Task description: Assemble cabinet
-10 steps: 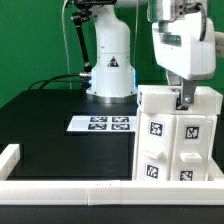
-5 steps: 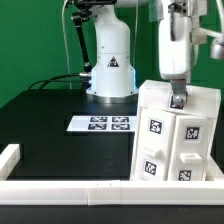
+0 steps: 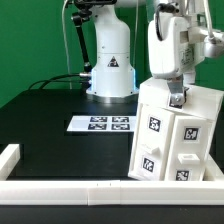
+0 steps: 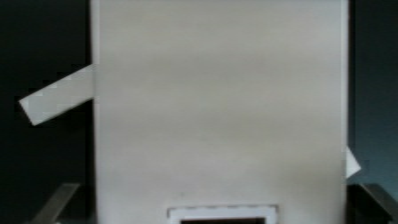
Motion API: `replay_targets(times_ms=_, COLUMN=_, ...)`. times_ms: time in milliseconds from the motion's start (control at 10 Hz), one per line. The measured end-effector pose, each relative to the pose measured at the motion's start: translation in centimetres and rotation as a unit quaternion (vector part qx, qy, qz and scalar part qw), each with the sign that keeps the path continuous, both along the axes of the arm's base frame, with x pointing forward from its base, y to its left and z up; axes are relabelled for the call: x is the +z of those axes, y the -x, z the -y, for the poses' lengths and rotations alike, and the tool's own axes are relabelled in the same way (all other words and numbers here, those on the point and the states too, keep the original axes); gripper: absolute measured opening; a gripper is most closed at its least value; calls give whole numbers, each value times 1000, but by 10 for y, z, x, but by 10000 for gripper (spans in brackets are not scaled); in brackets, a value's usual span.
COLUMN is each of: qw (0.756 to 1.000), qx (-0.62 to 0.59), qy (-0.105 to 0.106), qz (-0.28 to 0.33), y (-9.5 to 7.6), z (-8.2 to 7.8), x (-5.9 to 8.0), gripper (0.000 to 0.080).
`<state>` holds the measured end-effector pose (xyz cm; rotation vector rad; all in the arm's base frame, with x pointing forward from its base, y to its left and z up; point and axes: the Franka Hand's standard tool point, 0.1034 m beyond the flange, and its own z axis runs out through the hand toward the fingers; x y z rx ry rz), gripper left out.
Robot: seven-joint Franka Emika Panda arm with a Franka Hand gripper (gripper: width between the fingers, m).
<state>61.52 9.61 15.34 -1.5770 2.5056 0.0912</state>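
**Kid:** Where is the cabinet (image 3: 175, 135)?

**Helper:** It stands on the black table (image 3: 60, 125), by the front edge, near the corner on the exterior view's right. It leans a little. The white rail (image 3: 70, 187) runs along that front edge.

**Kid:** Is the gripper (image 3: 177, 99) holding it?

**Helper:** It sits right at the top edge of the cabinet. I cannot tell if its fingers pinch the top or just touch it.

**Kid:** Is the cabinet heavy?

**Helper:** I think it is big, hard and smooth, so it may slip or tip. The narrow top, front to back, looks best to grab.

**Kid:** And the marker board (image 3: 101, 124)?

**Helper:** It lies flat toward the middle of the table, well apart.
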Motion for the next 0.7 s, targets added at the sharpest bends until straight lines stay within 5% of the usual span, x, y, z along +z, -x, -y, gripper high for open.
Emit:
replay_targets(times_ms=300, qw=1000, qx=13, qy=-3, qz=2, y=0, z=-2, x=0, gripper=560)
replay_targets(times_ms=400, qw=1000, qx=16, qy=-3, qz=2, y=0, z=-3, x=0, gripper=711)
replay_targets(times_ms=500, qw=1000, qx=21, qy=-3, qz=4, y=0, z=-4, x=2, gripper=772)
replay_targets(times_ms=700, qw=1000, qx=30, qy=-4, qz=10, y=-1, z=-7, x=9, gripper=794)
